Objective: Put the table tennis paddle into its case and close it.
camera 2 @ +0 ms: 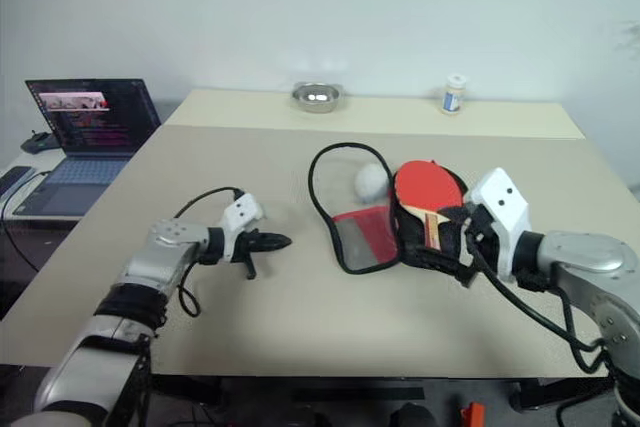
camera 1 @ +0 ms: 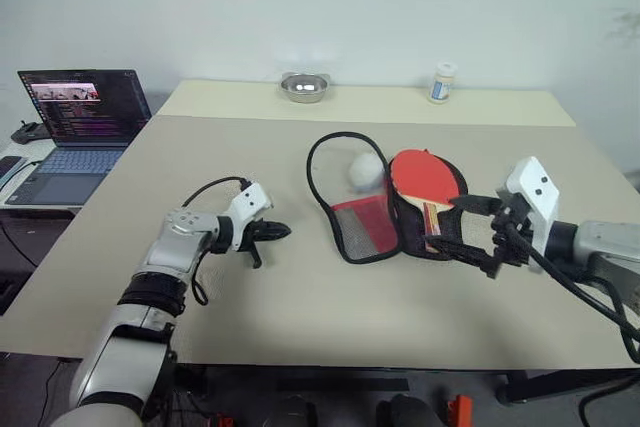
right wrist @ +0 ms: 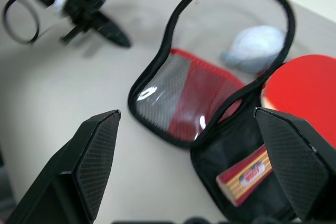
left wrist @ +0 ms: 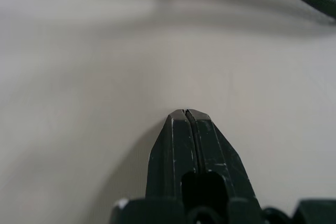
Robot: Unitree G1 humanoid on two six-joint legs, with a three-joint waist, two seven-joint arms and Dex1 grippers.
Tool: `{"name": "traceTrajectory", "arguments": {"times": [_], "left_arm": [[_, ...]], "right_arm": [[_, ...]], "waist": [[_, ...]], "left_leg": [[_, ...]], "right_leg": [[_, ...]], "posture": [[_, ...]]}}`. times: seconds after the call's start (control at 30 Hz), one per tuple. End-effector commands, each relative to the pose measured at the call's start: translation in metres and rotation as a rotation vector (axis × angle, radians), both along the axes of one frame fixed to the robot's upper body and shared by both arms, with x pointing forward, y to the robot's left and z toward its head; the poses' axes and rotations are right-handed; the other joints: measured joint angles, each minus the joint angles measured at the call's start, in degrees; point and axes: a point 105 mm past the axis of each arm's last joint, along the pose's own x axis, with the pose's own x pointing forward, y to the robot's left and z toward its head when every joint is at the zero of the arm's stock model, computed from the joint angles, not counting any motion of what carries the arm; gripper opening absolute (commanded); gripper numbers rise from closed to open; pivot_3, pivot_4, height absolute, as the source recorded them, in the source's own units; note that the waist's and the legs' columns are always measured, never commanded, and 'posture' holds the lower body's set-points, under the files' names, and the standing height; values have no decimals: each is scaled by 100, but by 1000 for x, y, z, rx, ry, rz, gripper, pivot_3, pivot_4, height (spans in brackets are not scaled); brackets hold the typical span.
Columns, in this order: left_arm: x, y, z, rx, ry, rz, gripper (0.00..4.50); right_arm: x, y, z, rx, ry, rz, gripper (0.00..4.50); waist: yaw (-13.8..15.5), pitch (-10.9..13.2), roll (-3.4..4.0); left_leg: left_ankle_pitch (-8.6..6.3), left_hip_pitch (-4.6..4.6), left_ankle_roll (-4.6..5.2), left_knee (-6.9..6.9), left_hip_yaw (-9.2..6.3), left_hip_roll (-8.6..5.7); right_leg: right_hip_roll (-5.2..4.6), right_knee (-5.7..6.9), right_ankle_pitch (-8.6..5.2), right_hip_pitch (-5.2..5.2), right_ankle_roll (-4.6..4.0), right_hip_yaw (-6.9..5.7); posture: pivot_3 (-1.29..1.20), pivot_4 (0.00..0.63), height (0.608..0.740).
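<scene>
A pale wall backs a wide beige surface [camera 1: 300,327], with a laptop [camera 1: 80,122] off to the robot's left and a metal bowl [camera 1: 304,87] and a small bottle [camera 1: 442,82] along the far edge. Right of centre the case [camera 1: 365,227] lies unzipped and spread flat: one half shows red lining under black mesh, its clear flap outlined by a black rim, and a white ball [camera 1: 365,171] rests inside that outline. The paddle [camera 1: 425,179] sits in the other half, its red face toward the far edge and its striped handle pointing back at the robot, down into the black pocket, so the long axis runs roughly near-to-far. The right tool [camera 1: 478,235] hovers just beside the handle end of the case, its fingers [right wrist: 94,156] spread wide and empty, the case's open pocket showing between them in the wrist view. The left tool [camera 1: 270,232] rests low over bare surface, clenched on nothing, pointing toward the mesh half and apart from it. The flap to be folded lies between the two arms; judging from this, the left arm is placed to lift the mesh half over the paddle, while the right, nearer the paddle, could steady the handle side. The ball lying within the flap's outline might get in the way of closing.
</scene>
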Motion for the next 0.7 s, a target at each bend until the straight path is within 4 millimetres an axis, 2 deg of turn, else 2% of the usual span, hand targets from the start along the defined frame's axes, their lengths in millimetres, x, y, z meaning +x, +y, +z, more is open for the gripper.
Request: {"name": "traceTrajectory", "arguments": {"times": [0.03,0.13,0.17,0.23,0.37,0.47,0.53,0.6,0.7], "left_arm": [[13,-16,7,-39,-24,13,35],[22,-37,9,-107,-8,12,35],[23,-52,14,-139,-10,-17,35],[25,-90,37,-239,-25,-104,35],[26,-148,89,-398,-83,-223,35],[13,-196,121,-479,-108,-351,35],[6,-218,128,-491,-113,-393,35],[3,-235,127,-487,-115,-400,35],[3,-246,118,-469,-124,-366,35]], "right_arm": [[-7,-4,13,-18,-70,21,4500],[-7,-7,12,-24,-72,8,4500],[-8,-8,11,-22,-72,4,4500],[-9,-10,10,-20,-69,-7,4500],[-12,-16,10,-28,-63,-27,4500],[-13,-21,12,-35,-68,-43,4500],[-13,-25,14,-42,-72,-59,4500],[-12,-28,15,-48,-78,-78,4500],[-11,-31,15,-48,-80,-106,4500]], "waist": [[6,1,-3],[27,3,-7],[33,5,-11],[57,9,-18],[85,21,-38],[73,21,-37],[71,21,-37],[62,20,-36],[26,20,-35]], "left_leg": [[0,0,0,1,-1,0],[0,0,0,3,-2,-1],[0,0,0,3,-2,-1],[0,-4,0,3,-4,-1],[0,-34,0,8,-17,-1],[-4,-50,7,7,-16,-4],[-8,-51,13,6,-12,-6],[-11,-50,17,5,-10,-7],[-11,-46,18,3,-11,-4]], "right_leg": [[0,0,0,1,0,0],[0,0,-1,3,2,-3],[0,0,0,3,2,-2],[0,-3,0,3,2,-4],[4,-26,8,-6,6,-17],[6,-51,14,-12,16,-15],[7,-60,13,-11,18,-12],[7,-62,11,-10,21,-10],[11,-58,11,-11,21,-7]], "posture": [[0,150,740],[0,150,740],[0,150,740],[0,150,740],[0,150,740],[0,150,740],[0,150,740],[0,150,740],[0,150,740]]}}
